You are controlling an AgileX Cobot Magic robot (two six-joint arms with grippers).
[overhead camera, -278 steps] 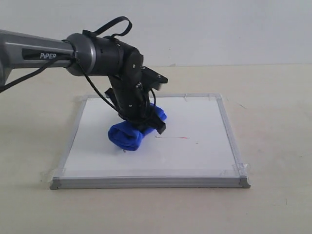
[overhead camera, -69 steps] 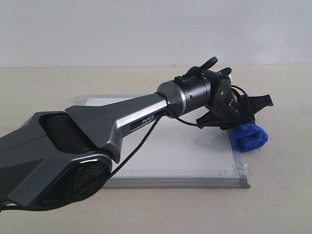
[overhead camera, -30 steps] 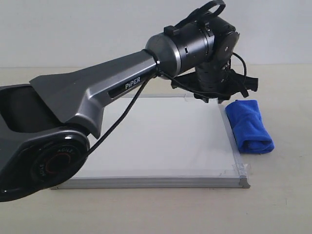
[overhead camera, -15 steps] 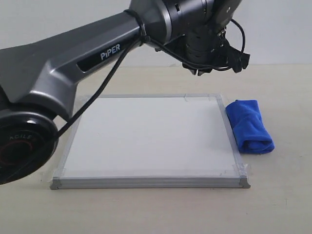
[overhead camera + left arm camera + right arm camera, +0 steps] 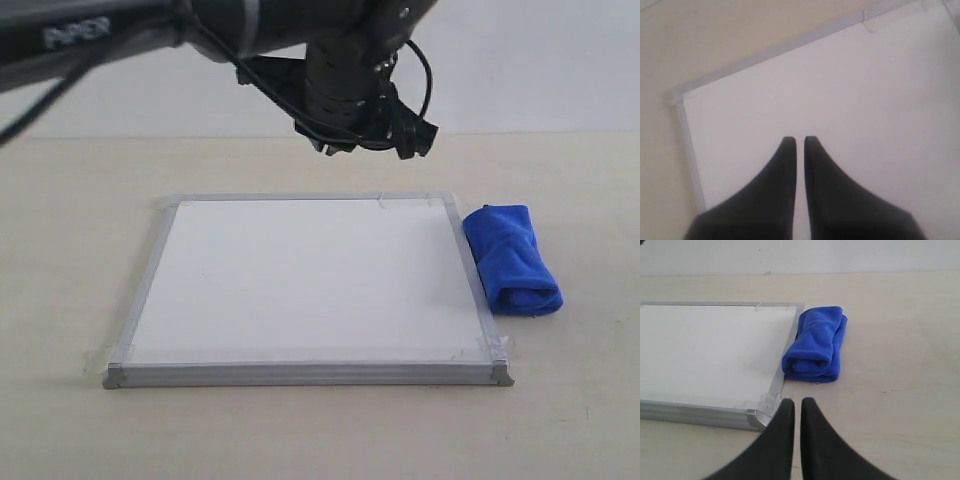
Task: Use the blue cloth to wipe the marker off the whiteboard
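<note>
The left gripper (image 5: 800,142) has its two dark fingers drawn close, with only a thin slit between them and nothing held. It hangs above the whiteboard (image 5: 865,100). The right gripper (image 5: 797,402) is equally narrow and empty, and sits over the beige table (image 5: 900,405) near a taped corner of the board.

The blue cloth (image 5: 510,260) lies on the table against the board's right frame. It is a thick, fuzzy, royal-blue folded roll with its rolled end facing the near corner. The board lies flat, its surface plain white inside a thin silver-grey frame (image 5: 300,374).
</note>
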